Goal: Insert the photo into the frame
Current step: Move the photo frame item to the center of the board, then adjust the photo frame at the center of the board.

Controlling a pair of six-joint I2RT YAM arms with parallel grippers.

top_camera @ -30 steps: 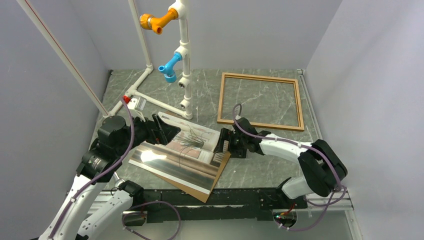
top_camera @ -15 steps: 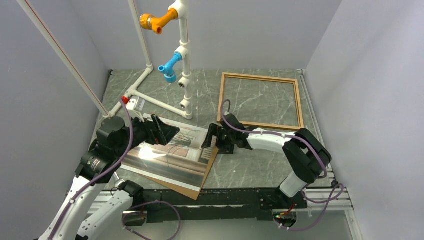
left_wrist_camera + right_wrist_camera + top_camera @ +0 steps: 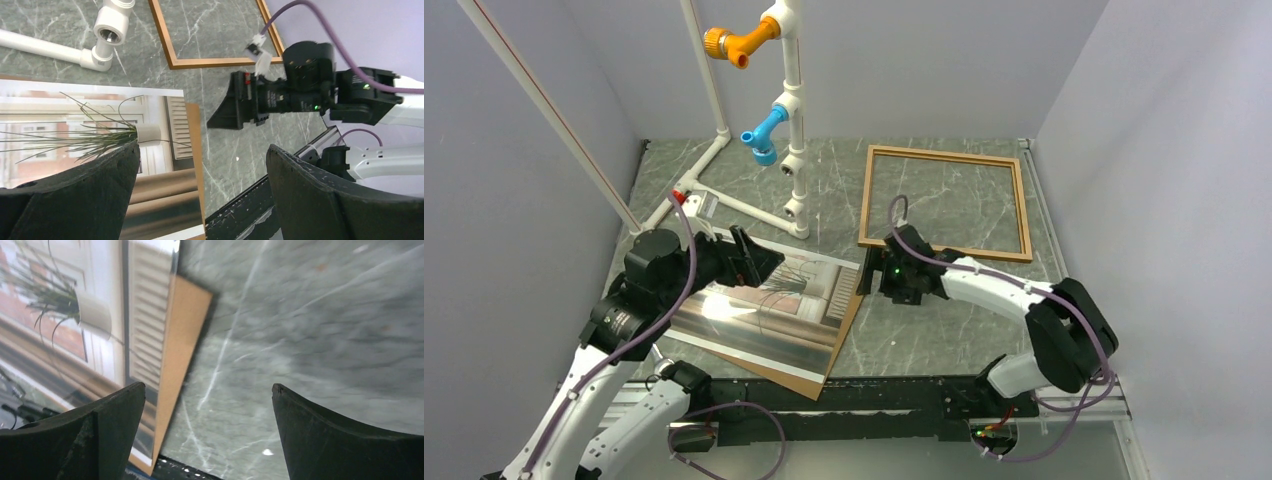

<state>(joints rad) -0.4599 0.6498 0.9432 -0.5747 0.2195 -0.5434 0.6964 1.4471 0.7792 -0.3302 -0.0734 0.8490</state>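
The photo, a glossy print of a spiky potted plant, lies face up on a brown backing board at the near left of the table. My left gripper hovers open over the photo's far edge. In the left wrist view the photo sits under the left finger. The frame, thin light wood, lies flat at the far right, apart from the photo. My right gripper stands open just right of the board's corner, holding nothing. The right wrist view shows the photo and board at the left.
A white pipe rig with orange and blue fittings stands at the far middle, its base pipe running across the table behind the photo. Grey walls close in both sides. The black rail runs along the near edge.
The right gripper pushed the board and photo to the left, then drew back to the right. The photo and board stay in their shifted place. The left gripper barely moved.
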